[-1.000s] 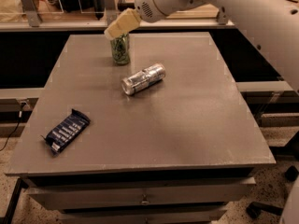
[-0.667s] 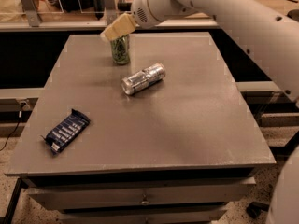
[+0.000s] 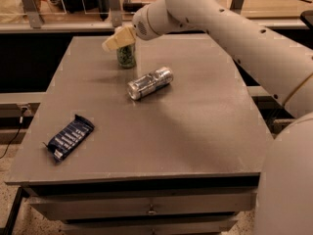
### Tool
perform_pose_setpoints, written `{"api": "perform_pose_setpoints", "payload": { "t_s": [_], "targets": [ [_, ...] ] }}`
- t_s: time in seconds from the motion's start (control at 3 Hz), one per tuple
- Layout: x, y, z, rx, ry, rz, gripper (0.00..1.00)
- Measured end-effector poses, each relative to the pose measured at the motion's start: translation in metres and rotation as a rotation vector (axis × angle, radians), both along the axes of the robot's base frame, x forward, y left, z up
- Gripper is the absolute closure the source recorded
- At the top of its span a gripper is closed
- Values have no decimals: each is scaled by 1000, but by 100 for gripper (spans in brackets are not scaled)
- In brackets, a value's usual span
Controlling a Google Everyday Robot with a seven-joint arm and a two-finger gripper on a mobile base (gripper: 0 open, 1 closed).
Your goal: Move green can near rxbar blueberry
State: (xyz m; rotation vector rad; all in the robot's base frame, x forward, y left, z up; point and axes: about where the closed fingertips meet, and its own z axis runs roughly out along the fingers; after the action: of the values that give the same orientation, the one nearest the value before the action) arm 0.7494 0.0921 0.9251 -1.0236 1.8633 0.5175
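The green can [image 3: 126, 57] stands upright near the far left of the grey table [image 3: 195, 131]. My gripper [image 3: 118, 38] is right at the can's top and covers its upper part. The rxbar blueberry [image 3: 70, 137], a dark blue wrapper with white lettering, lies flat near the table's front left edge, far from the can.
A plain silver can [image 3: 150, 82] lies on its side in the middle of the table, between the green can and the front. My white arm [image 3: 234, 38] reaches in from the right, above the table's far right part. A rail and glass panels run behind the table.
My gripper has come down and a little to the left onto the top of the green can. The arm has swung further over the table. The cans and the bar have not moved.
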Motion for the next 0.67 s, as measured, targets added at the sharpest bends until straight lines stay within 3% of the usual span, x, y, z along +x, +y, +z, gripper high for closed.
{"api": "perform_pose_setpoints", "payload": {
  "t_s": [0.33,0.67],
  "targets": [
    [0,0,0,0,0,0,0],
    [0,2,-2,0,2,3,15]
  ]
}}
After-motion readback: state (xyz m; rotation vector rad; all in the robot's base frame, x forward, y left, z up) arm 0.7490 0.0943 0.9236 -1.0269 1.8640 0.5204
